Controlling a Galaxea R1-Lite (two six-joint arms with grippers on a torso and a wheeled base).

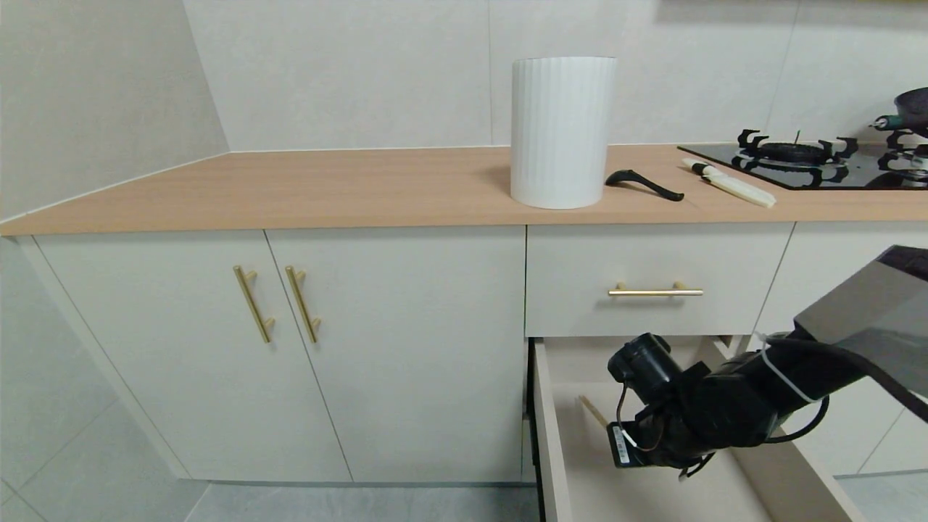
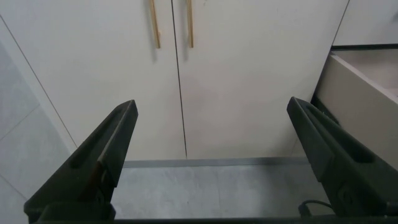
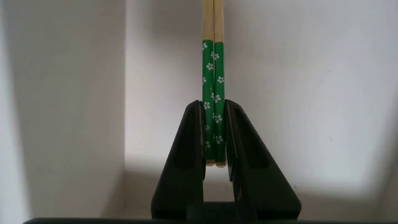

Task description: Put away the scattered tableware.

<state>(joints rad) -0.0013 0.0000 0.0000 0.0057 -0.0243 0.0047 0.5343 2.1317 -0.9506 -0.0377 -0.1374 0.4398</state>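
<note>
- Chopsticks point(image 3: 213, 74), a pair side by side, pinched at their green, white-flowered ends by the right gripper point(image 3: 215, 109), fingers closed tight on them.
- Long axis runs straight out ahead of the fingers, bare wooden tips pointing away, over the open drawer point(image 1: 549, 435) floor; touching it or not, hard to say.
- Left gripper point(image 2: 211, 107) gapes wide, holding nothing, cabinet doors point(image 2: 249, 74) ahead of it.
</note>
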